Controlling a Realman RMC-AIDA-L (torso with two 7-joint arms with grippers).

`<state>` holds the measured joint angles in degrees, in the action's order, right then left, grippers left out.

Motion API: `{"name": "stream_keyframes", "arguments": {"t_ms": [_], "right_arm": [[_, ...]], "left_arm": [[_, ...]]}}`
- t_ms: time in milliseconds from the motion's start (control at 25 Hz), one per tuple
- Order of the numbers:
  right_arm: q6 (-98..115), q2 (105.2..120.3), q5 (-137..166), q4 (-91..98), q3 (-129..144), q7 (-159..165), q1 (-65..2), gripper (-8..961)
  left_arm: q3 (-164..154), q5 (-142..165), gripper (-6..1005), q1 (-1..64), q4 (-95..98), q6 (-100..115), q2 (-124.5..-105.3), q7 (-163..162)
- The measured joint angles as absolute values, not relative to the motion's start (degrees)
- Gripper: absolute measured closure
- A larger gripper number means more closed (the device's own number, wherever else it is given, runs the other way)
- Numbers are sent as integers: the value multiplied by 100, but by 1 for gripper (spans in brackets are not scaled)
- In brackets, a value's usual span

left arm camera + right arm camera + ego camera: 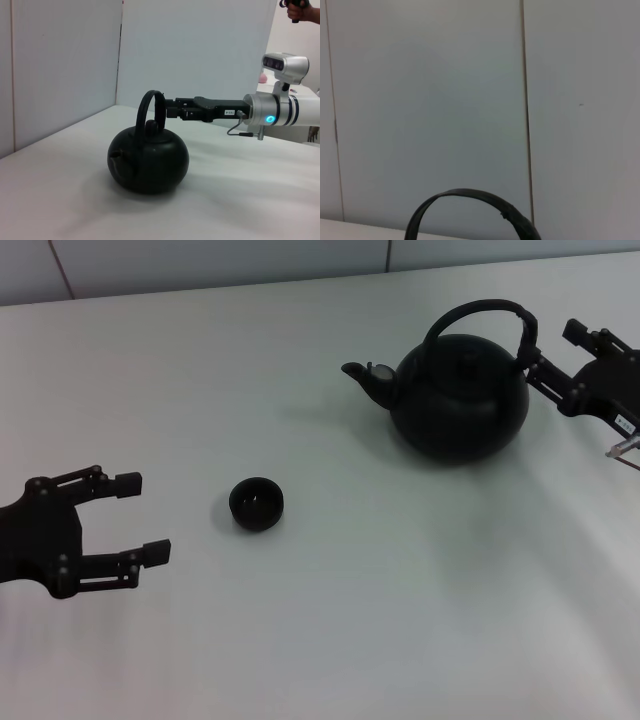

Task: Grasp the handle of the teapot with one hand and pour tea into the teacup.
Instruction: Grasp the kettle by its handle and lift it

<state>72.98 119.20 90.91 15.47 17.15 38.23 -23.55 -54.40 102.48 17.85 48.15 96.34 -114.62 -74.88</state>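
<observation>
Over on the robot's right, far side of the white desk (330, 640): the teapot (460, 395), sitting upright, spout aimed toward the robot's left. Arching high over its lid, the handle (478, 310), standing straight up. Right hand (540, 358) in at the handle's right end, fingers reaching level toward the hoop and just meeting it from the side; from the left wrist view, same hand (170, 110) stretched out flat at hoop height, tip right against the band, near its upper part. Open or clamped there? Open, one finger standing well apart from the black of the hoop. From the right wrist view, only the top of the hoop (470, 207) rising before a pale panelled wall (430, 100). Teapot base flat on the desk, no tilt. Nearer the middle-left, well apart from the teapot: the teacup (256, 503), small, upright, sitting alone. Left hand (145, 517) low at the left edge, near the teacup but clear of it, fingers spread wide, gripping nothing, opening facing toward the teacup.
</observation>
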Motion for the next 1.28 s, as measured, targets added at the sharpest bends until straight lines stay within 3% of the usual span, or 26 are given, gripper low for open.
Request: {"name": "stream_keyframes", "arguments": {"t_ms": [880, 1080, 1280], "right_arm": [[6776, 11918, 9070, 1459, 1685, 3823, -2640, 271], [6776, 11918, 9070, 1465, 1682, 3823, -2653, 347], [6775, 11918, 9070, 1474, 1659, 3823, -2654, 582]], "left_arm": [[-5381, 10247, 133, 1837, 4798, 9586, -11492, -7489], [-5378, 10248, 133, 1844, 4797, 9586, -11497, -7488], [-5376, 10247, 133, 1845, 4792, 9587, -11497, -7488]]}}
